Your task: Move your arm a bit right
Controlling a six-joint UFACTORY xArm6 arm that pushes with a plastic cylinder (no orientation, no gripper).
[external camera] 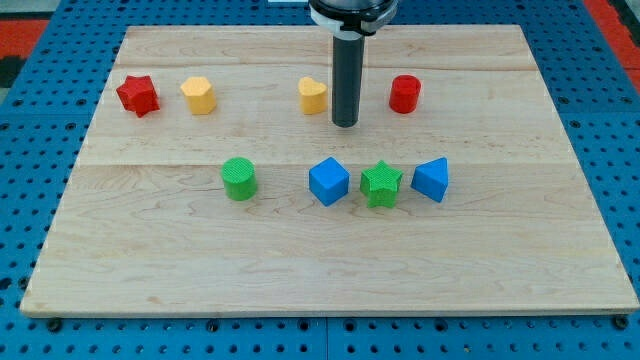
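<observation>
My dark rod comes down from the view's top centre, and my tip (345, 124) rests on the wooden board (320, 250). The tip is just right of a yellow heart-shaped block (313, 96) and left of a red cylinder (405, 94). Further left in the same row stand a yellow hexagonal block (199, 95) and a red star (138, 95). Below the tip lies a second row: a green cylinder (239, 179), a blue cube (328, 181), a green star (381, 184) and a blue triangular block (431, 180). The tip touches no block.
The board lies on a blue perforated table (30, 150) that shows around its edges. The green star sits close between the blue cube and the blue triangular block.
</observation>
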